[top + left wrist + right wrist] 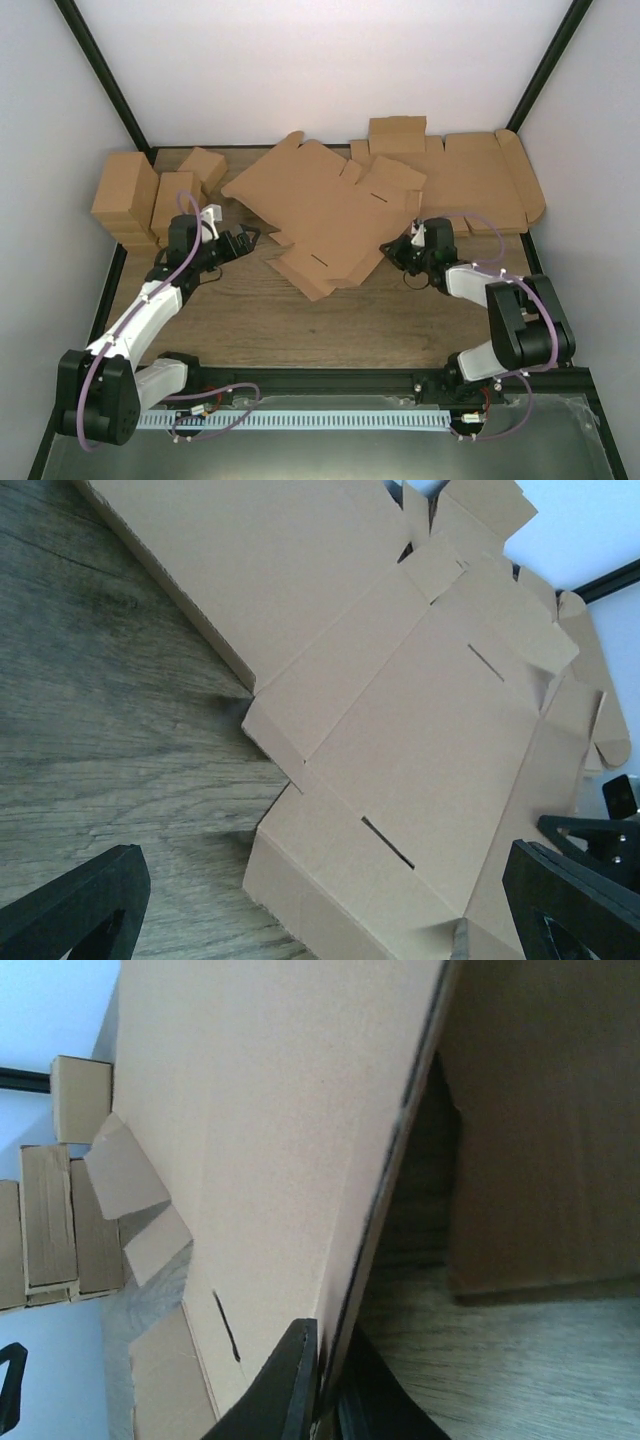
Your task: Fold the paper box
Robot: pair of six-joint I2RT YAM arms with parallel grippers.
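Note:
The paper box lies unfolded in the middle of the wooden table, a brown die-cut piece with flaps and slits. My right gripper is shut on its right edge. In the right wrist view the two black fingers pinch the raised cardboard edge between them. My left gripper stands open just left of the piece, touching nothing. In the left wrist view the flat piece fills the space ahead of the left gripper, a near flap reaching between the wide-apart fingertips.
Smaller brown cartons stand stacked at the back left. A wider cardboard sheet with rounded end flaps lies at the back right, with a flap raised at its back edge. Black frame posts and white walls close in the table.

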